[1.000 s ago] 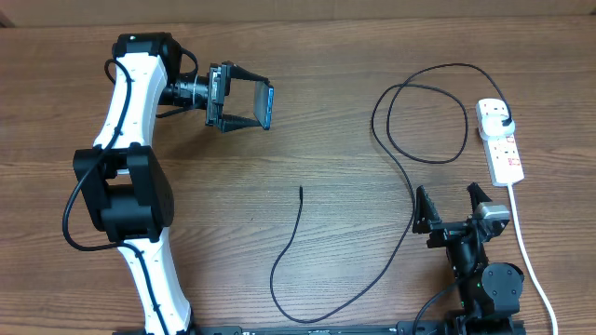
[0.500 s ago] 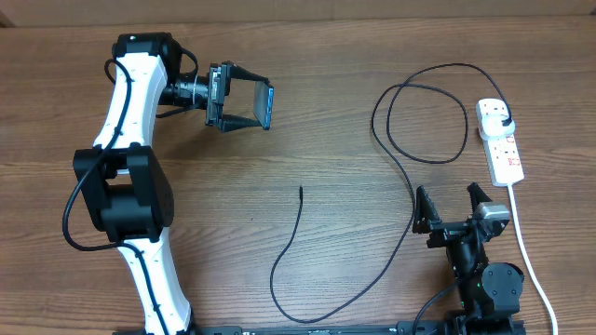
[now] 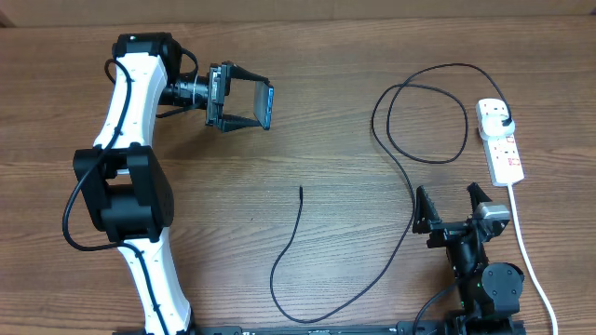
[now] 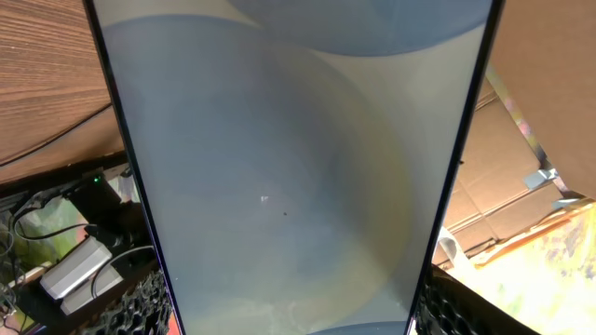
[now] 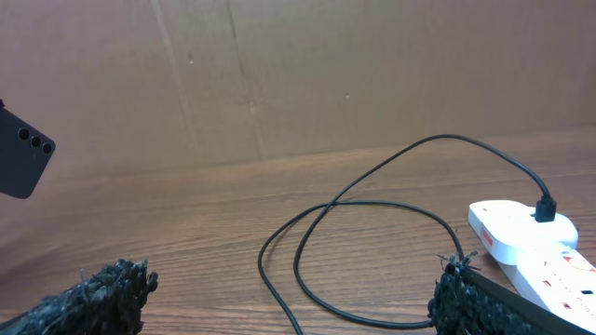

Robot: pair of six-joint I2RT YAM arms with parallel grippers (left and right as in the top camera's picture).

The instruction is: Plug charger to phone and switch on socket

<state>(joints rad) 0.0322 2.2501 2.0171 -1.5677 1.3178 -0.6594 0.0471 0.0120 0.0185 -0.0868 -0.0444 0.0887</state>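
- So, where things sit: the left end effector (image 3: 253,105) is clamped across the width of the phone (image 3: 269,102), holding it up off the counter (image 3: 354,56) at the far left. The right end effector (image 3: 450,200) is spread wide with nothing in it, raised at the near right
- Phone direction: overhead only shows a thin blue edge, so I reckon its long axis is close to upright. The screen faces back at the left wrist, and the dark back with the lenses (image 5: 35,144) faces the right side. Can't tell whether the port end is up or down
- Charger (image 3: 298,216): its plug (image 3: 503,115) sits in the far end of the socket (image 3: 505,158). The connector tip (image 3: 300,190) lies flat mid-counter, pointing away from the robot and well apart from both end effectors
- Biggest worry imo: that tip is thin and flat on the wood, so a grab could skid off it or pinch it crooked, and then it won't line up with the port
- The phone is only squeezed by its edges in mid-air, so pushing a connector in could twist it or pop it loose
- The cable runs just beside the right end effector, so a snag there could tug the plug or drag the socket
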